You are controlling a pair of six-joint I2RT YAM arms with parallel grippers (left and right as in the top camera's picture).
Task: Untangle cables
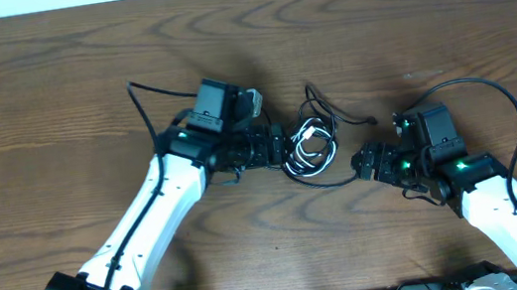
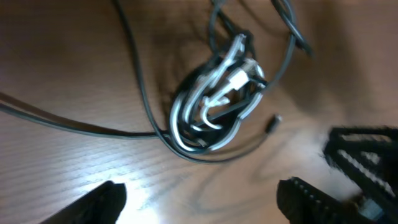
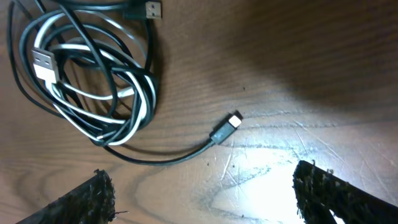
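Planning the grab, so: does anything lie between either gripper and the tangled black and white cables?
Nothing foreign visible. Bare wooden table separates the left gripper from the tangled black and white cables; before the right gripper lies only one black cable's loose plug.

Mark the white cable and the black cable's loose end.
white cable (image 3: 42, 65): right wrist view, on its flat plug inside the coil.
black cable (image 3: 222, 132): right wrist view, on its loose end plug.

Wooden table under a tangled heap of cables
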